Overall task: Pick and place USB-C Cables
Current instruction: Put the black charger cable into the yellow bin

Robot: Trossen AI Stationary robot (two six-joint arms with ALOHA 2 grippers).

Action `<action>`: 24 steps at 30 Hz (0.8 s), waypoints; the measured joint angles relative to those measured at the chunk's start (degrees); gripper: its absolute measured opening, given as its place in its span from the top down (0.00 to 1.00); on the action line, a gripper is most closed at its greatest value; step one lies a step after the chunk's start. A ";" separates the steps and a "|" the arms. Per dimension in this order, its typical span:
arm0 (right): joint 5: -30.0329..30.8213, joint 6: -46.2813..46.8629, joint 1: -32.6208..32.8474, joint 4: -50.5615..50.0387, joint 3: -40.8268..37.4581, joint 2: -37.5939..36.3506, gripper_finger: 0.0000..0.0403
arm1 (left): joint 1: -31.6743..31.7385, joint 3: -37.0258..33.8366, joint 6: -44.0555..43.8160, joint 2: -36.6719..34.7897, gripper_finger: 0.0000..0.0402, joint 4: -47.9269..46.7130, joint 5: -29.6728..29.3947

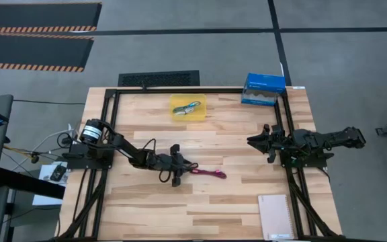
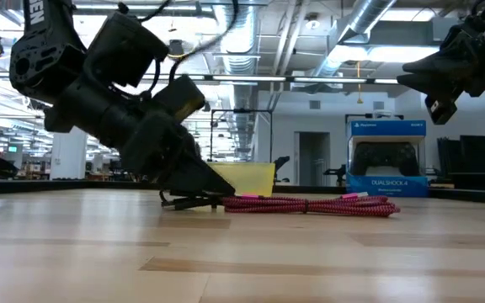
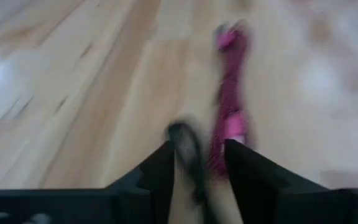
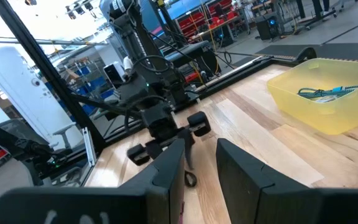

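Magenta-red cable point(image 1: 209, 173) | flat on table point(image 1: 247, 202) | long axis left-right

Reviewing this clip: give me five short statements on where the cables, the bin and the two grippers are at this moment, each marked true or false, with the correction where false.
1. The left gripper is down at the table by the magenta-red cable. True.
2. The magenta-red cable is already in the yellow bin. False: it lies on the table, well short of the bin.
3. A teal cable lies in the yellow bin. True.
4. The right gripper holds a cable. False: it hangs above the table at the right side with nothing between its fingers.
5. The blue box stands at the table's near edge. False: it stands at the far right corner.
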 joint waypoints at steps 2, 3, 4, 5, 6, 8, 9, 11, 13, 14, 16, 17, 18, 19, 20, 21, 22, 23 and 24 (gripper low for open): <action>0.00 -0.08 0.02 -0.02 0.00 0.02 0.71 | 0.00 0.22 -1.58 -0.28 0.60 -2.43 -2.50; 0.00 -0.26 0.00 0.00 0.00 0.00 0.71 | 0.00 0.23 -2.06 -0.30 0.58 -3.03 -3.25; 0.00 -0.30 0.02 -0.02 0.00 0.02 0.71 | -0.01 0.24 -2.14 -0.35 0.57 -3.56 -3.72; 0.00 -0.36 0.00 -0.01 0.00 0.02 0.71 | -0.02 0.22 -2.11 -0.35 0.56 -3.62 -3.85; 0.00 -0.41 0.00 0.00 0.00 0.02 0.71 | -0.02 0.22 -1.95 -0.33 0.55 -3.60 -3.83; 0.00 -0.43 0.02 -0.02 0.00 0.00 0.71 | 0.00 0.18 -1.05 -0.31 0.54 -3.67 -3.89; 0.00 -0.43 0.00 -0.02 0.00 0.02 0.71 | 0.01 0.22 -0.47 -0.31 0.54 -4.13 -4.29; 0.00 -0.43 0.01 -0.02 0.00 0.01 0.71 | 0.13 0.22 0.37 -0.31 0.54 -5.49 -7.03; 0.00 -0.43 0.01 -0.01 0.00 0.01 0.71 | 0.55 0.14 0.34 -0.29 0.54 -6.33 -10.34; 0.00 -0.43 0.00 -0.01 0.00 0.01 0.71 | 0.72 0.13 0.23 -0.26 0.54 -6.16 -11.54; 0.00 -0.35 0.00 -0.02 0.00 0.00 0.71 | 0.66 0.13 0.07 -0.22 0.54 -5.81 -12.66; 0.00 -0.22 0.00 -0.02 0.02 0.00 0.71 | 0.59 0.13 -0.31 -0.18 0.54 -5.79 -13.18; 0.00 -0.22 0.00 -0.02 0.00 0.02 0.71 | 0.60 0.11 -0.74 -0.17 0.54 -5.80 -13.17; 0.00 -0.22 0.01 -0.02 0.01 0.00 0.71 | 0.61 0.08 -1.13 -0.17 0.54 -5.80 -13.19; 0.00 -0.25 0.00 -0.02 0.00 0.00 0.71 | 0.59 0.08 -1.53 -0.18 0.54 -5.81 -13.24; 0.00 -0.29 0.02 -0.02 0.02 0.02 0.71 | 0.50 0.06 -1.83 -0.34 0.54 -5.92 -13.25; 0.00 -0.29 0.02 -0.02 0.01 0.00 0.71 | 0.45 0.02 -2.00 -0.57 0.54 -6.20 -13.34; 0.00 -0.31 0.02 -0.02 0.00 0.00 0.71 | 0.37 0.00 -2.08 -0.79 0.54 -6.27 -13.31; 0.00 -0.33 0.00 0.00 0.00 0.02 0.71 | 0.31 0.00 -2.08 -1.20 0.54 -6.62 -13.36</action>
